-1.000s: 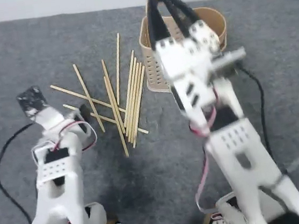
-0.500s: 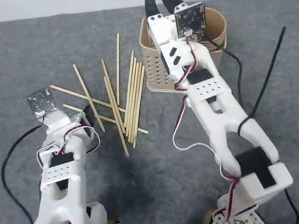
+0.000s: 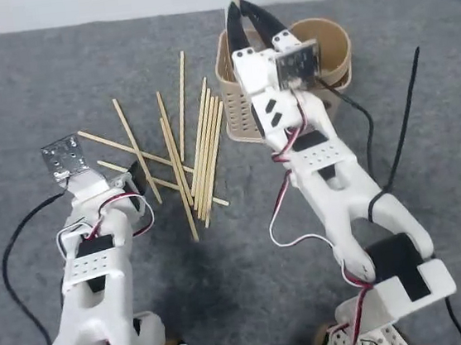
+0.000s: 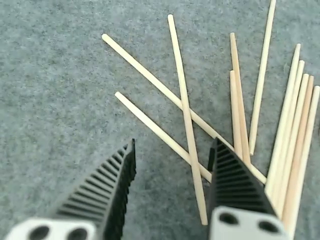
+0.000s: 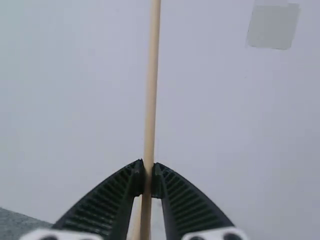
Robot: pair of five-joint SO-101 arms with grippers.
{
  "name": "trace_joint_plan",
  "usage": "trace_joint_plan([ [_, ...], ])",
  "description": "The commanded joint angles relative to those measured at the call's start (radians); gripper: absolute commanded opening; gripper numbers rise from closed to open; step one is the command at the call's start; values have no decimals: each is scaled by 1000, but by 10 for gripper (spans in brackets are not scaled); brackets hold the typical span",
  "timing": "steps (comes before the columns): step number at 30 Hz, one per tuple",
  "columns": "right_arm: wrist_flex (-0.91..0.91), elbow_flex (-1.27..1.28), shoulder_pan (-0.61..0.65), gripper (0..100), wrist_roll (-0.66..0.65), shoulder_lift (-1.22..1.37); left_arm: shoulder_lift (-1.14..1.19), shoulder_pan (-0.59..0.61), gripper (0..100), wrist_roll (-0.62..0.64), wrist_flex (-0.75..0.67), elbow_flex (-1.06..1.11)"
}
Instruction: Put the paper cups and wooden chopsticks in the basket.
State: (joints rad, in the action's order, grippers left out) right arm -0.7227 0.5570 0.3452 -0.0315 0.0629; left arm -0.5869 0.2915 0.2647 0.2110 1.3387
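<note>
1. Your right claw (image 3: 247, 14) is clamped on one held chopstick (image 5: 151, 75). It stands upright over the basket (image 3: 235, 105), at 12 o'clock from the mat's centre.
2. Expect that stick to be light, stiff and smooth. Pinched at one spot it may pivot, so a level wrist looks wise as you lower it.
3. Your left claw (image 4: 173, 145) gapes wide over the loose chopsticks (image 3: 179, 149), which lie at 10 o'clock.
4. Some cross and others lie packed side by side. Taking an outlying one across its middle should make it hang balanced.
5. The cup (image 3: 328, 41) sits at the basket's 3 o'clock end; you cannot tell whether it is inside or just behind. Judge it light and easily crushed, so a gentle grip at the rim seems best.
6. The grey mat (image 3: 21, 88) looks napped. Sticks probably won't roll, but they lie flat, so the tips must reach the pile.
7. A pale wall (image 3: 70, 6) closes 12 o'clock, and a black cable (image 3: 407, 111) trails at 3 o'clock.
</note>
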Motion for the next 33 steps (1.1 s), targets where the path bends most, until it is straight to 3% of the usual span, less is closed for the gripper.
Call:
trace_joint_plan([
  [1,-27,54,2,30,-8,15,-34,-11,222,-11,-28,1],
  [6,-25,26,2,141,-6,15,-34,-11,222,-11,-28,1],
  [16,28,17,-1,97,-6,-145,-34,-11,222,-11,-28,-1],
  [25,625,120,5,98,0,-621,-32,-11,222,-11,-28,-5],
  [33,1218,127,-12,97,169,-1058,-32,-9,222,-11,-28,-7],
])
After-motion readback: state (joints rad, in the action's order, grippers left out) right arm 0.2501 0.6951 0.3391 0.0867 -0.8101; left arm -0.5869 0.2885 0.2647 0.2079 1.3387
